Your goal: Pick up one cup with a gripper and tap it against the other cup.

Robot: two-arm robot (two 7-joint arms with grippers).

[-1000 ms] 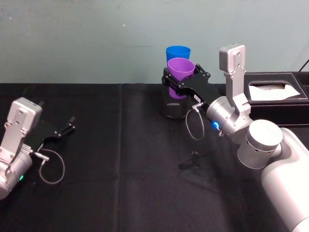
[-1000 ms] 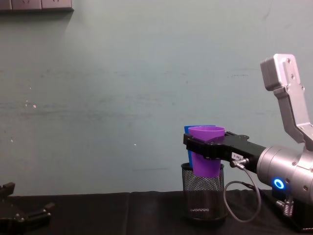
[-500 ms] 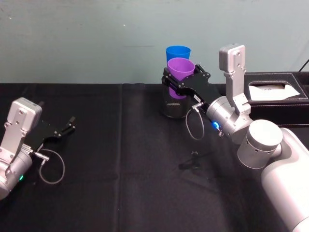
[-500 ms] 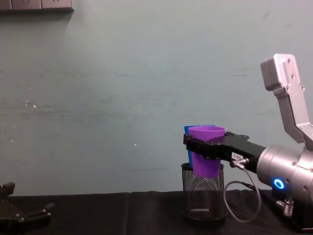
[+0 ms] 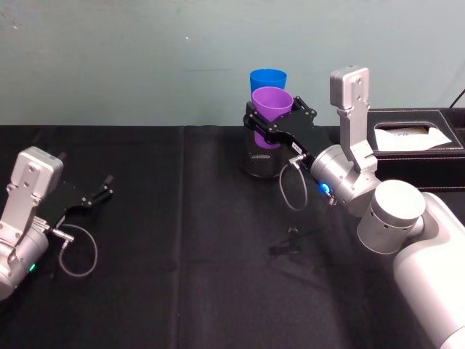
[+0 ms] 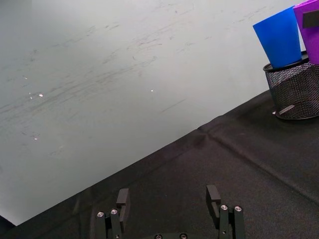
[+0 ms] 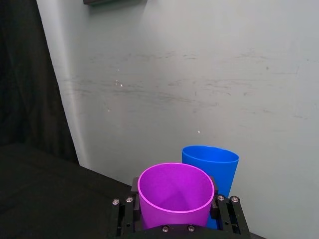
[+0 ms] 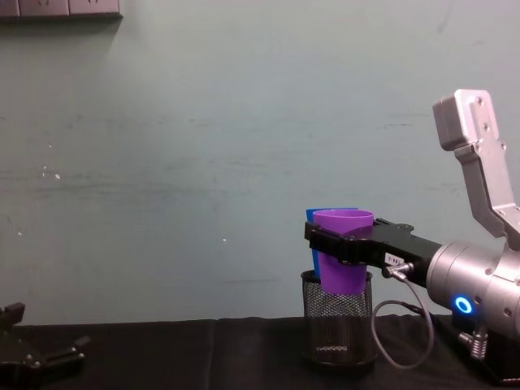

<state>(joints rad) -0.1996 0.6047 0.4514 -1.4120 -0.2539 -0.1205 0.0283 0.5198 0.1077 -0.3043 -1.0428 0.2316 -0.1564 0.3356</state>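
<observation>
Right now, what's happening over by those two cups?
The right gripper is shut on the purple cup, holding it upright with its base in the air in front of the black mesh holder. The blue cup stands in that holder just behind it; whether they touch is unclear. The left gripper sits open, low at the table's left side.

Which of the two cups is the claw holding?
The purple cup: the right gripper clamps its sides, while the blue cup behind it is ungripped.
</observation>
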